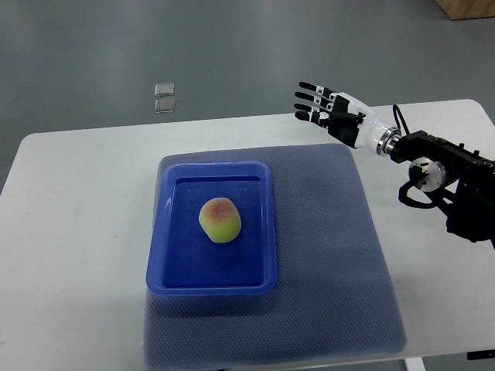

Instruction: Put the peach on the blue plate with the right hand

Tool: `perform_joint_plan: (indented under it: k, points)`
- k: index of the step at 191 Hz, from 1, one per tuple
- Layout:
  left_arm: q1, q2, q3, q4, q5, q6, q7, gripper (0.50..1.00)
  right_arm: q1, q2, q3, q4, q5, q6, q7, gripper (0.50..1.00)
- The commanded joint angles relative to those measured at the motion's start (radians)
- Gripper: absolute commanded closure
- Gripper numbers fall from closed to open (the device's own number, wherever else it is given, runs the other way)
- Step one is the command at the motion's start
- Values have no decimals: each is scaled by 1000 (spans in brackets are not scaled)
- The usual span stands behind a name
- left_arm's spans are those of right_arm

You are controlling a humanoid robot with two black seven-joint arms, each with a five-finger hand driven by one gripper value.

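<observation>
Mat (325, 309) edge sits nearest us, a blue-grey textured sheet on the white table (69, 232). On the mat's left half is the plate (174, 278), really a shallow blue rectangular tray.

Peach (220, 219) lies inside the plate, about centre, touching the floor and clear of all four walls. So by our read the placing itself is done.

Right hand (329, 110) is up at the far right of the table, beyond the mat's far corner and well apart from the plate. Fingers are spread and straight, pointing toward picture left, and it holds nothing. Its arm comes in from the right edge. Left arm is not in view.

Step in hand, as we judge it, is retreat/park after release. To do it well:
- keep the hand high and the fingers spread so nothing snags the plate rim
- pull back along the arm's own line to the right, not sweeping across the plate
- no contact with the mat, since dragging it would shift the plate and could roll the peach

Peach orientation: slightly oval. Its long axis runs roughly from upper left to lower right in the picture, with the reddish blush on the upper-left part and yellow-green on the rest. We can't tell where the stem end is.

Two small clear squares (164, 97) lie on the floor beyond the table, not relevant.
</observation>
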State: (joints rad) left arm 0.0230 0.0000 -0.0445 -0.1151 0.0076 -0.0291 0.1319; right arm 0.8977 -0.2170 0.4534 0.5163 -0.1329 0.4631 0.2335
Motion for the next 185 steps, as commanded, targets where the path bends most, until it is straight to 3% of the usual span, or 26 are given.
perform_joint_plan:
  k: [1,39,124,185]
  points:
    - [0,0,0,0,0,0,0,500,-19,2,1,-2,70,2,-28,576]
    - [0,0,0,0,0,0,0,500,-54,10,1,-1,153,0,-76,576]
    - [0,0,0,0,0,0,0,500,-72,15,-1,10,159,2,-71,572]
    - [0,0,0,0,0,0,0,500,-85,13,2,10,159,71,-62,572]
